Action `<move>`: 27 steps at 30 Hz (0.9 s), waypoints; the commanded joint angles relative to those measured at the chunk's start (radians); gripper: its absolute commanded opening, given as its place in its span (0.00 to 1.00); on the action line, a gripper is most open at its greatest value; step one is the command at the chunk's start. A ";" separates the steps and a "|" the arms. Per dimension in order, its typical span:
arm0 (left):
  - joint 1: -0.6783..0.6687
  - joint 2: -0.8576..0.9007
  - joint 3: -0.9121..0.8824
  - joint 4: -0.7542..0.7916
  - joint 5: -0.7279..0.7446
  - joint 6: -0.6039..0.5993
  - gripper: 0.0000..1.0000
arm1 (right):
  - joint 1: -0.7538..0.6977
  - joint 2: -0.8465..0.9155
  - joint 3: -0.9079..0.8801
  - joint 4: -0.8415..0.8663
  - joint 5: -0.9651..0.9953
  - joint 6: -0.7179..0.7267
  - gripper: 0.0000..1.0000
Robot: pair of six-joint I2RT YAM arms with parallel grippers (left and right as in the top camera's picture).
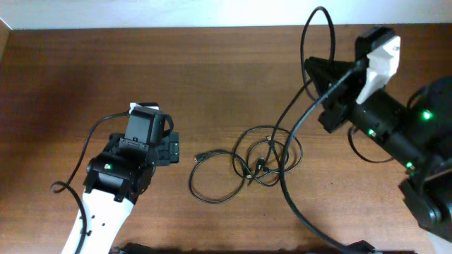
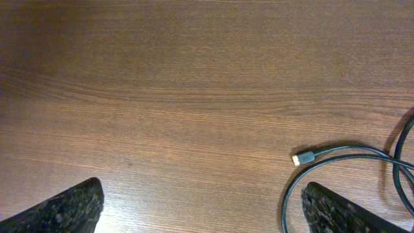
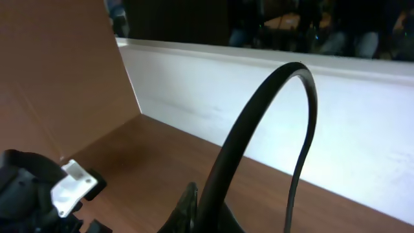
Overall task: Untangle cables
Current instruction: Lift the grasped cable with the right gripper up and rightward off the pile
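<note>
1. The cables [image 1: 263, 164] lay in a loose tangle on the brown wooden surface [image 1: 212, 77], a little right of its middle, between the two arms.
2. Several thin black loops crossed one another there, and one wider loop spread out to the left and towards the near edge.
3. One end of a cable stuck out of the tangle to the left and finished in a small plug [image 1: 200, 157] with a light metal tip, lying flat on the surface.
4. The left tool [image 1: 168, 144] was just left of this plug and did not touch it.
5. In the left wrist view its two fingers [image 2: 65, 207] stood far apart at the lower corners. Nothing was between them but bare wood. The plug [image 2: 303, 157] and its cable [image 2: 349, 150] lay near the right finger.
6. The right tool [image 1: 314, 74] was at the far right, well apart from the tangle.
7. Its fingers were together on a black cable [image 3: 259, 123], which arched in front of the wrist camera, with a white wall [image 3: 362, 136] behind it.
8. In the overhead view a thick wire [image 1: 293, 120] of the arm ran down across the right side of the tangle to the near edge.
</note>
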 commanded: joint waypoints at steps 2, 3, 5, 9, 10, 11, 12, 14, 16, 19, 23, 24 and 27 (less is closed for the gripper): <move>0.008 0.002 0.021 0.002 -0.007 0.019 0.99 | -0.005 0.013 0.011 0.009 0.163 0.013 0.04; 0.008 0.002 0.021 0.002 -0.007 0.019 0.99 | -0.005 0.013 0.011 0.008 0.192 0.012 0.04; 0.008 0.002 0.021 0.002 -0.007 0.019 0.99 | -0.005 0.008 0.011 0.005 0.301 0.012 0.04; 0.008 0.002 0.021 0.002 -0.007 0.019 0.99 | -0.005 0.004 0.011 -0.017 0.532 0.012 0.04; 0.008 0.002 0.021 0.002 -0.007 0.019 0.99 | -0.005 0.004 0.011 -0.021 0.562 0.012 0.04; 0.008 0.002 0.021 0.002 -0.007 0.019 0.99 | -0.005 0.004 0.011 -0.023 0.587 0.012 0.04; 0.008 0.002 0.021 0.002 -0.007 0.019 0.99 | -0.005 0.004 0.011 -0.024 0.599 0.013 0.04; 0.008 0.002 0.021 0.002 -0.007 0.019 0.99 | -0.005 0.003 0.011 -0.024 0.602 0.021 0.04; 0.008 0.002 0.021 0.002 -0.007 0.019 0.99 | -0.005 -0.010 0.011 -0.023 0.601 0.066 0.04; 0.008 0.002 0.021 0.002 -0.007 0.019 0.99 | -0.005 -0.043 0.011 -0.016 0.597 0.081 0.04; 0.008 0.002 0.021 0.002 -0.007 0.019 0.99 | -0.005 -0.092 0.011 0.001 0.609 0.079 0.04; 0.008 0.002 0.021 0.002 -0.007 0.019 0.99 | -0.005 -0.098 0.011 -0.002 0.618 0.079 0.04; 0.008 0.002 0.021 0.002 -0.007 0.019 0.99 | -0.005 -0.107 0.011 -0.033 0.646 0.068 0.04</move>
